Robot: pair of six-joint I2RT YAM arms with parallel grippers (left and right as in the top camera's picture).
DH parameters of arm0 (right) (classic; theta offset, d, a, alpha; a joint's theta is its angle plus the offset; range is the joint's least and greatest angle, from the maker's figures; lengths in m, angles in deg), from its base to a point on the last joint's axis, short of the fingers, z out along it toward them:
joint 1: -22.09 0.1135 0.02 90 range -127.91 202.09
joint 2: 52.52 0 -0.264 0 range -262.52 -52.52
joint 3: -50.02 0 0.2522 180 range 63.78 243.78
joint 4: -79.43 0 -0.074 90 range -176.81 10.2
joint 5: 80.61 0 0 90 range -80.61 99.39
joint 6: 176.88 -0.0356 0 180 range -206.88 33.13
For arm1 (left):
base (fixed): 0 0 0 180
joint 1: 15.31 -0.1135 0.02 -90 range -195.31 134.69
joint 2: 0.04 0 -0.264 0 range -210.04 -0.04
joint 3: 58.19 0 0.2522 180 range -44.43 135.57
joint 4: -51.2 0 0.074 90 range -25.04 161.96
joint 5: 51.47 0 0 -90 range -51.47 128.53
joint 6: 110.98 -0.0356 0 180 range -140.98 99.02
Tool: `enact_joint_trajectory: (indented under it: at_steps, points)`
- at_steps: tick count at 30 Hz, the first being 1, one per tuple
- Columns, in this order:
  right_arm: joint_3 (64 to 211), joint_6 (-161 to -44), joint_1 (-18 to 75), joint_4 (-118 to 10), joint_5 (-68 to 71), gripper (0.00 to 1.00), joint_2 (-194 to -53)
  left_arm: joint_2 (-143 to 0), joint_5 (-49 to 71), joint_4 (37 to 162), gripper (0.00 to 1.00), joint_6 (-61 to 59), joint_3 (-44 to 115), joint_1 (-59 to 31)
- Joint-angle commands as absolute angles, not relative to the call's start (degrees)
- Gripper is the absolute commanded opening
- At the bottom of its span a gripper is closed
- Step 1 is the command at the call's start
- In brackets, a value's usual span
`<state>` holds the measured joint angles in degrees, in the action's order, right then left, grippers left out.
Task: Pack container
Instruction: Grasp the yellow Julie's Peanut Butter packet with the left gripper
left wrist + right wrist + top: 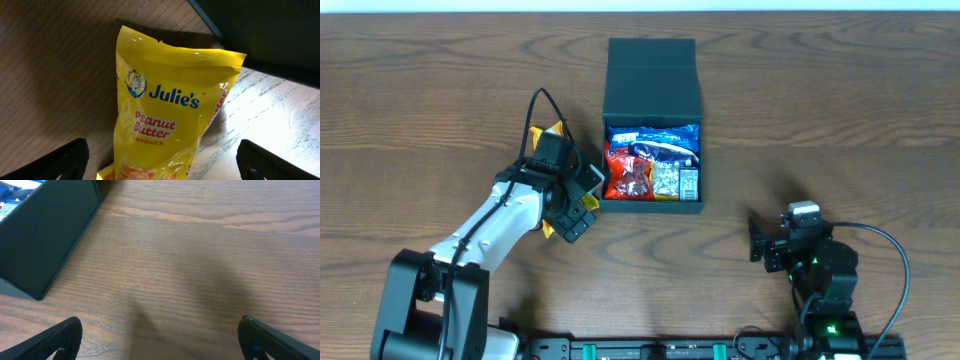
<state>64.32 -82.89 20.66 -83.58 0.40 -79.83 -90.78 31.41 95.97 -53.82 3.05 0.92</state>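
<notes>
- Container packing looks to be at the pick-up step: the left gripper hangs spread wide over a yellow Julie's packet, holding nothing.
- That packet lies flat on the counter, just left of the container in the overhead frame, near its wall.
- The container sits at upper centre, lid folded back, with snack packets already inside.
- The right gripper, at lower right, is also spread and empty over bare counter.
- Next move, as I judge it: lower, pinch the packet, lift it clear of the wall, then release it inside.
</notes>
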Motion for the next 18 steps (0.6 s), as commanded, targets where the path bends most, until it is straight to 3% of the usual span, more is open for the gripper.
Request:
enact_joint_trajectory:
  at_steps: [1,17,18]
  points:
    - [64.10,-83.19,20.29,-83.54,0.55,0.99,-79.52,-89.93,31.04,95.68,0.95,-53.60,1.70,0.83]
    - [64.10,-83.19,20.29,-83.56,0.55,0.99,-79.52,-90.17,33.14,92.08,1.00,-53.58,-1.28,0.66]
    - [64.10,-83.19,20.29,-83.56,0.55,0.99,-79.52,-90.36,33.16,91.88,0.94,-53.58,-1.28,0.55]
